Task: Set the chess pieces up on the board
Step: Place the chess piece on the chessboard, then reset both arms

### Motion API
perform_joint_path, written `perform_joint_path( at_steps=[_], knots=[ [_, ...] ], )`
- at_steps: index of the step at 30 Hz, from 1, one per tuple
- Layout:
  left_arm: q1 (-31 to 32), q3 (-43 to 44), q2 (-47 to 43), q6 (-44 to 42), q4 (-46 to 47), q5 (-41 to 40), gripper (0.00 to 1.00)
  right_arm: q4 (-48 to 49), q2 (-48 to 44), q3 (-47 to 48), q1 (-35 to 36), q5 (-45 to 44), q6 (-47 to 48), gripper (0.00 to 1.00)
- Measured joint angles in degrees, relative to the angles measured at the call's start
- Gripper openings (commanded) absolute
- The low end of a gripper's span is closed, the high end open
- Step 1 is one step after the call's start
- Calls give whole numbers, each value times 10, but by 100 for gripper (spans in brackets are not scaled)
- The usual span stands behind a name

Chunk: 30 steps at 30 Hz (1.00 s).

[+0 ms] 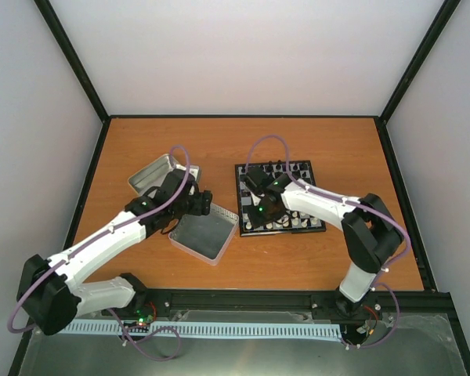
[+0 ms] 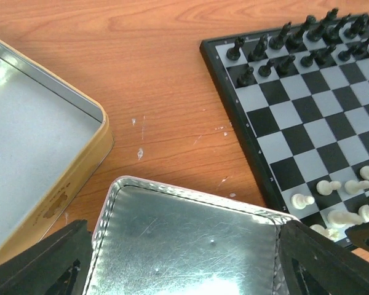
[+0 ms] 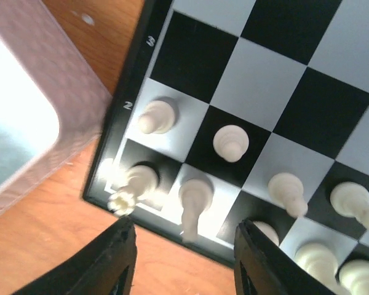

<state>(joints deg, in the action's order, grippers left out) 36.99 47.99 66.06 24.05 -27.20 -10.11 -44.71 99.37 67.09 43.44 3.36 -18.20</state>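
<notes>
Two shallow metal tins lay just beside each other on the orange-brown wooden surface (image 2: 160, 74), a grey-lined tin (image 2: 31, 141) with a yellowish wall and a shiny silver tin (image 2: 190, 239), while black chess figures (image 2: 289, 40) stood in rows well apart from them.

From above I see soft, even light and faint shadows; my left wrist catches hard glare on the silver tin (image 2: 190, 246), my right shows it blown out white, with the nearest chess pieces (image 3: 194, 200) blurred

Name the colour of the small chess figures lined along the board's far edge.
Those small chess figures are black, clearest in the left wrist view.
</notes>
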Motion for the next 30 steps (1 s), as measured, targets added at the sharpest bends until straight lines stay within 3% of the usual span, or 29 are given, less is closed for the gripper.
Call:
perform_joint_path(
  at_steps=[4,8,15,21,30],
  knots=[
    [0,2,-31,8,-10,-9,99,-20,-52,19,0,14,-6,55],
    [0,6,-81,18,-22,-14,100,-28,-151,30,-1,-19,-31,68],
    [0,29,-238,19,-35,-32,100,-61,-367,14,-10,-192,-59,73],
    [0,71,-356,11,-55,-94,100,-110,-529,7,-11,-354,-59,85],
    [0,105,-464,-19,-103,-139,100,-179,-667,12,-11,-470,-59,95]
  ],
)
